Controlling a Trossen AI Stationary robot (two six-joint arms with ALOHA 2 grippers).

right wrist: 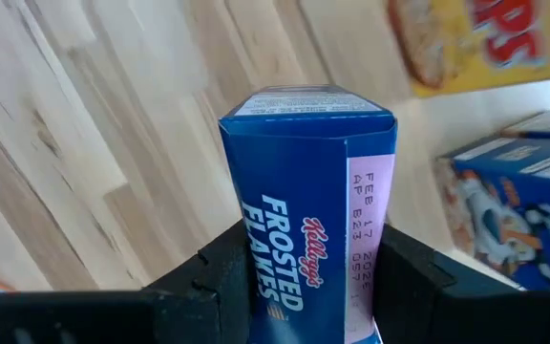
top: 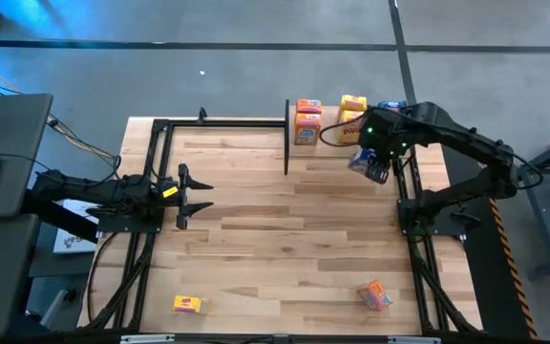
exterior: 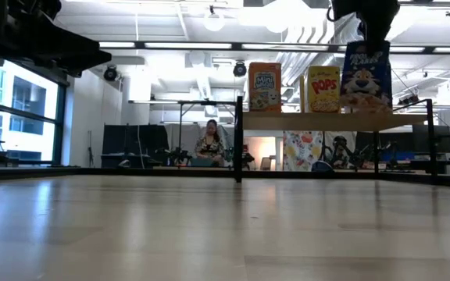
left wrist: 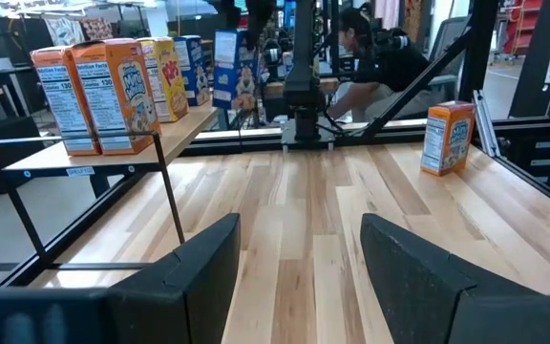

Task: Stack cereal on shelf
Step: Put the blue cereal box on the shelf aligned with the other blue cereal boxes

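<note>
Near edge of the slatted wooden tabletop [top: 285, 239]: two small cardboard cereal boxes not yet shelved. A yellow one [top: 188, 304] lies flat toward the left arm's side; an orange one [top: 374, 294] lies tilted toward the right arm's side, showing in the left wrist view as standing about upright [left wrist: 447, 138].

Mid-table, left side: left gripper [top: 197, 194] waits, dark fingers apart w/ nothing between them, pointing across the planks. Well apart from both loose boxes and from the shelf.

Far right corner: right gripper [top: 375, 164] is clamped on a blue Frosted Flakes mini box [right wrist: 310, 234], one finger on each broad face. In the low view the box [exterior: 366, 76] hangs upright, long axis vertical, about level w/ the boxes already up, at the right end of the row.

The shelf, a raised light-wood board on thin black uprights [exterior: 287, 122], lies just past the gripper, away from the table's near edge. That is the relation the next move turns on: prob. a short carry onto the board and a set-down beside the yellow Pops box [exterior: 323, 88]. Can't tell if the base is already touching the board.

Count: low view shows two boxes standing on the shelf front; high view and left wrist view show more behind, exact no. unclear. One held, two loose.

Far behind: a seated person [exterior: 208, 145].
</note>
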